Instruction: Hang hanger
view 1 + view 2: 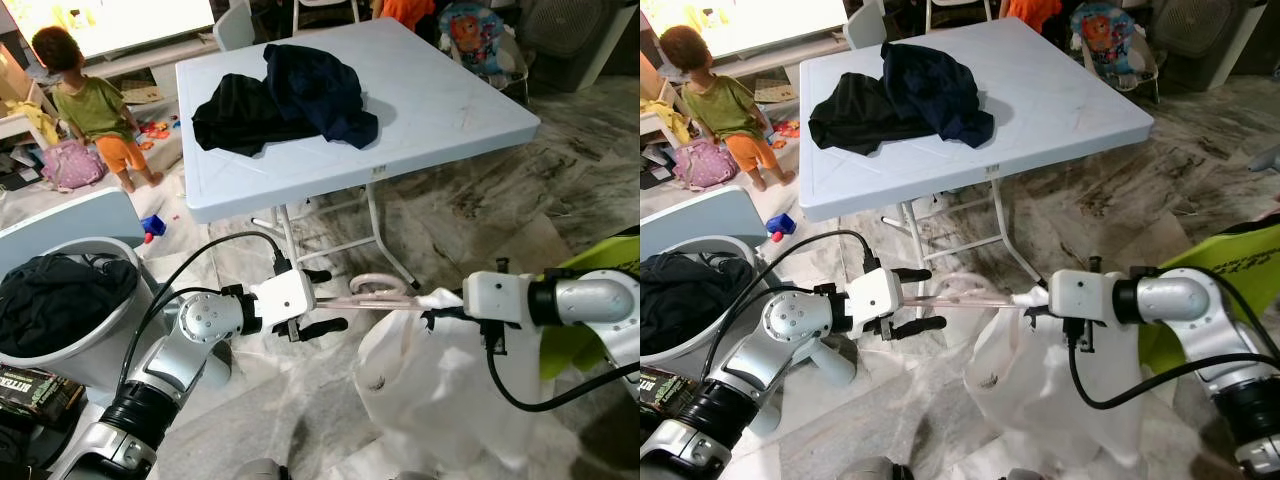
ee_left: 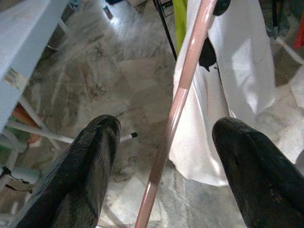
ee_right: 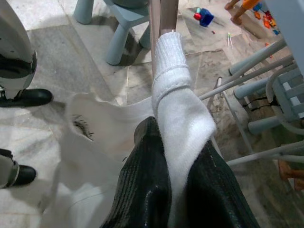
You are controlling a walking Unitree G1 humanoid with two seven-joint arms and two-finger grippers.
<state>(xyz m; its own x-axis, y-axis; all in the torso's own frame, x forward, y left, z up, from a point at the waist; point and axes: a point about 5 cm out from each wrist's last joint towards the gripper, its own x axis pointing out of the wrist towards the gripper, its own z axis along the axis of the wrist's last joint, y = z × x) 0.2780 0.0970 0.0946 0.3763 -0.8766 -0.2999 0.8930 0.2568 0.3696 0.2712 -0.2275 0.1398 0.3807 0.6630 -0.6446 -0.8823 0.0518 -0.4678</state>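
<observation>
A pink hanger (image 1: pixel 375 290) hangs level in front of me above the floor, with a white garment (image 1: pixel 430 385) draped from it. My left gripper (image 1: pixel 322 300) is open around the hanger's left end. In the left wrist view the pink bar (image 2: pixel 175 114) runs between the two fingers (image 2: pixel 80 175) without touching them. My right gripper (image 1: pixel 440 305) is shut on the garment's white shoulder where it wraps the hanger's right end. In the right wrist view the white cloth (image 3: pixel 180 109) is pinched between the black fingers (image 3: pixel 147 190), and the hanger (image 3: pixel 161 14) runs on beyond.
A pale blue folding table (image 1: pixel 450 100) stands ahead with dark clothes (image 1: pixel 290 95) piled on it. A white basket (image 1: pixel 90 340) of dark laundry is at my left. A child (image 1: pixel 95 105) stands at the far left. A yellow-green cloth (image 1: pixel 590 330) hangs at right.
</observation>
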